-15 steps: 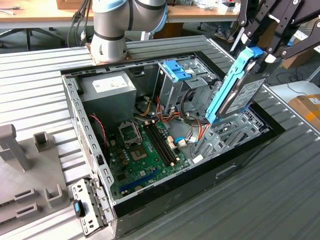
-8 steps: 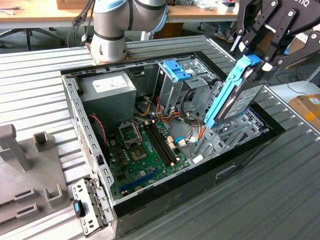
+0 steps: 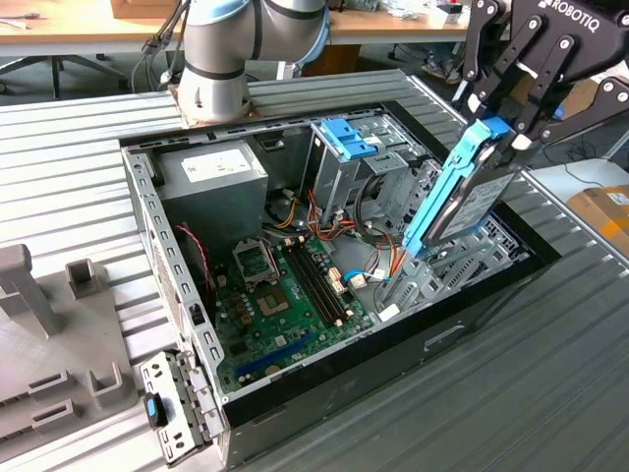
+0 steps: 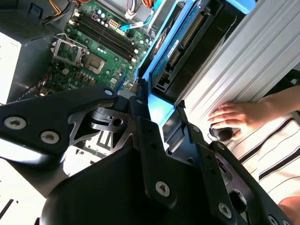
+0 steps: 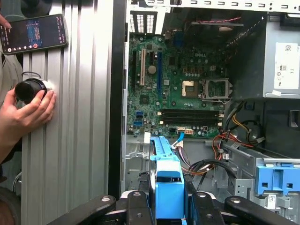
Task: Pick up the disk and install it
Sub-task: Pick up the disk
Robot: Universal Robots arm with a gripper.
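Clamping jaws on its blue end tab (image 5: 168, 192), black robot gripper (image 3: 503, 136) held tilted black, blue-railed hard drive (image 3: 472, 205) above open PC case (image 3: 442, 334); rigid, prob. shock-sensitive.

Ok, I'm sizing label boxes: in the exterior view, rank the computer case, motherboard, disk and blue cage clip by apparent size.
1. computer case.
2. motherboard.
3. disk, tilted up above the case, so perhaps enlarged by nearness.
4. blue cage clip, clearly smallest.
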